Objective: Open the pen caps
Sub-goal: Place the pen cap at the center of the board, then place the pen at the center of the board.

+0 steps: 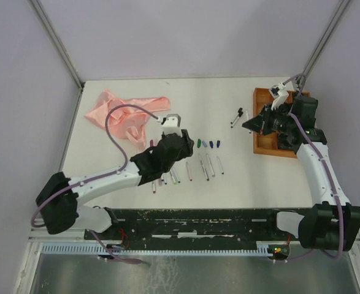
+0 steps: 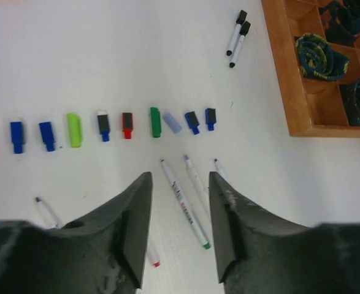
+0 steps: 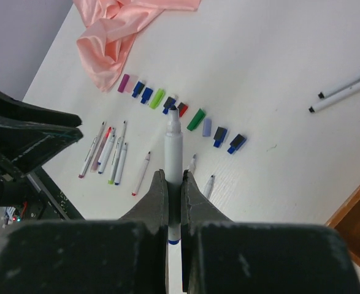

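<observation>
Since the top view's far off, the pens (image 1: 204, 166) are only seen small on the table (image 1: 198, 98). Left wrist: left fingers (image 2: 130, 214) are spread, pen caps (image 2: 156, 121) lined up beyond. Right wrist: a blue-tipped pen (image 3: 173, 147) is pinched by right fingers (image 3: 155, 202).

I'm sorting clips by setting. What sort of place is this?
Most likely a robotics lab test cell, not a home: a white table enclosed by plain lilac panels, the left arm and right arm bolted at its near edge, and a neat row of pen caps laid out.
</observation>
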Robot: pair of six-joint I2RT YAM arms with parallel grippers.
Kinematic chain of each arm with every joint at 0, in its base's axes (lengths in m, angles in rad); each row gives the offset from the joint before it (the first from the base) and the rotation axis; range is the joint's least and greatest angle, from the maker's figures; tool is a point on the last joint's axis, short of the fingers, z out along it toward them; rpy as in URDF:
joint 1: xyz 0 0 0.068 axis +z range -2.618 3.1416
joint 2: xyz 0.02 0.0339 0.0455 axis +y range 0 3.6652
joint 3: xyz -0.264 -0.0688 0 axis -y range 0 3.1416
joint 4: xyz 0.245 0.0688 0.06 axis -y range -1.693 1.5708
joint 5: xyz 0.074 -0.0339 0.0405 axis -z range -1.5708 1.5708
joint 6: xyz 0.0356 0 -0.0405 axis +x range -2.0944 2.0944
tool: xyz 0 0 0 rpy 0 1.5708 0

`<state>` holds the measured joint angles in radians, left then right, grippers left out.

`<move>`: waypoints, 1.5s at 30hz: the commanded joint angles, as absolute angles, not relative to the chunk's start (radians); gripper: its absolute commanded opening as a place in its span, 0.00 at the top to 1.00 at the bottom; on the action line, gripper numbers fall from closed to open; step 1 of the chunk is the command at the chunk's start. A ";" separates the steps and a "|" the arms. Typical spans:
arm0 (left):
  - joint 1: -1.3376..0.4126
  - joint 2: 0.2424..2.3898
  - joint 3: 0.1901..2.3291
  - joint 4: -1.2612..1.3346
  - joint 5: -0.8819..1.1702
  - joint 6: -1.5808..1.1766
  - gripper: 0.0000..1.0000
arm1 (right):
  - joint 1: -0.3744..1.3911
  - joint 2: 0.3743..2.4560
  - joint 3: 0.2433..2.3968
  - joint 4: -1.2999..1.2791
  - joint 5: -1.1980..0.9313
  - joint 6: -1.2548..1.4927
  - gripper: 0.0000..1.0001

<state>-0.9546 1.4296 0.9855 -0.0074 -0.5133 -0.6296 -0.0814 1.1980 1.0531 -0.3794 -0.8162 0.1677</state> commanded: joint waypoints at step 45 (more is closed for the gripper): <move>-0.951 0.622 0.224 0.427 -0.532 -0.661 0.29 | 0.269 1.681 0.977 -0.496 -0.293 0.158 0.75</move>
